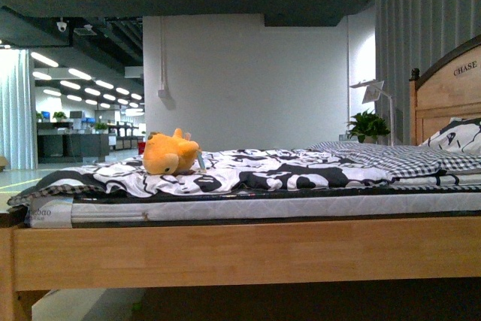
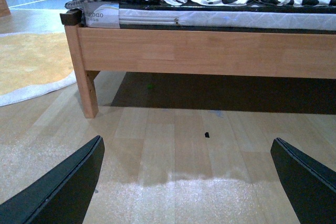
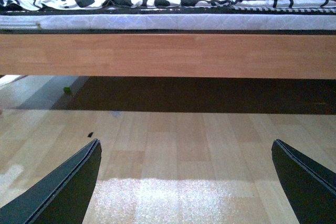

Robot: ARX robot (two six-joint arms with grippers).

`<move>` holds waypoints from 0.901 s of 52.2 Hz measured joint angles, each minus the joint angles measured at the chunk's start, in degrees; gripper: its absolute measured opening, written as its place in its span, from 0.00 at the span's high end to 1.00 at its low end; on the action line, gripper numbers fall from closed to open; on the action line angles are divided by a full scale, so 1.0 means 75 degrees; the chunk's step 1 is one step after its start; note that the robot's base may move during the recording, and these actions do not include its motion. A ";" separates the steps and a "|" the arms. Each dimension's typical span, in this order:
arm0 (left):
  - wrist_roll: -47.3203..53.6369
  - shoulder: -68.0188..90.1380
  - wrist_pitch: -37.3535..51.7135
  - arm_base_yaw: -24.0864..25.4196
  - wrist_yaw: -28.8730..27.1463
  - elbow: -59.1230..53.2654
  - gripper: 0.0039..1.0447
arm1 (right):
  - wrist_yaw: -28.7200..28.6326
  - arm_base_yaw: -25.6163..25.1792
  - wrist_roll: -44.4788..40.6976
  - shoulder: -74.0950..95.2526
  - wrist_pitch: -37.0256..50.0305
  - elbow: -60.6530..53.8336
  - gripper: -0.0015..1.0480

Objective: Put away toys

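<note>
"On top of the black-and-white patterned quilt (image 1: pixel 263 171), well away from the arched wooden headboard (image 1: pixel 447 88) — is that the toy?"

"Yes, the soft orange-yellow plush animal (image 1: pixel 171 154). It lies on the quilt toward the bed's left end in the front view, a small pale tag at its side."

"And the light wooden bed frame (image 1: pixel 240 253)?"

"It runs across all three views. Both wrist cameras face it from low over the pale wood-plank floor (image 2: pixel 173 129)."

"How does the left tool (image 2: pixel 186 139) stand?"

"Its two dark fingers (image 2: pixel 58 187) are spread wide, with only floor between them. The right tool (image 3: pixel 185 141) is the same — spread wide, holding nothing."

"Is either near the plush?"

"No, both are down by the floor, well apart from it, on the near side of the frame."
</note>
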 joint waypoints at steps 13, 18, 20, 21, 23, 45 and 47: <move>0.0000 0.0000 0.0000 0.0000 -0.0003 0.0000 0.06 | 0.0003 0.0000 0.0000 0.0000 0.0000 0.0000 0.06; 0.0000 0.0000 0.0000 0.0000 0.0003 0.0000 0.06 | 0.0003 0.0000 0.0003 0.0000 0.0000 0.0000 0.06; 0.0000 -0.0003 0.0000 0.0000 0.0000 0.0000 0.06 | 0.0003 0.0000 0.0003 -0.0006 0.0000 0.0000 0.06; 0.0000 -0.0006 0.0000 0.0000 -0.0003 0.0000 0.06 | 0.0000 0.0000 0.0003 -0.0009 0.0000 0.0000 0.06; 0.0000 -0.0006 0.0000 0.0000 -0.0003 0.0000 0.06 | 0.0003 0.0000 0.0000 -0.0006 0.0000 0.0000 0.06; 0.0000 -0.0009 0.0000 0.0000 0.0000 0.0000 0.06 | 0.0003 0.0000 0.0003 -0.0006 0.0000 0.0000 0.06; 0.0000 -0.0009 0.0000 0.0000 0.0000 0.0000 0.06 | 0.0000 0.0000 0.0000 -0.0006 0.0000 0.0000 0.06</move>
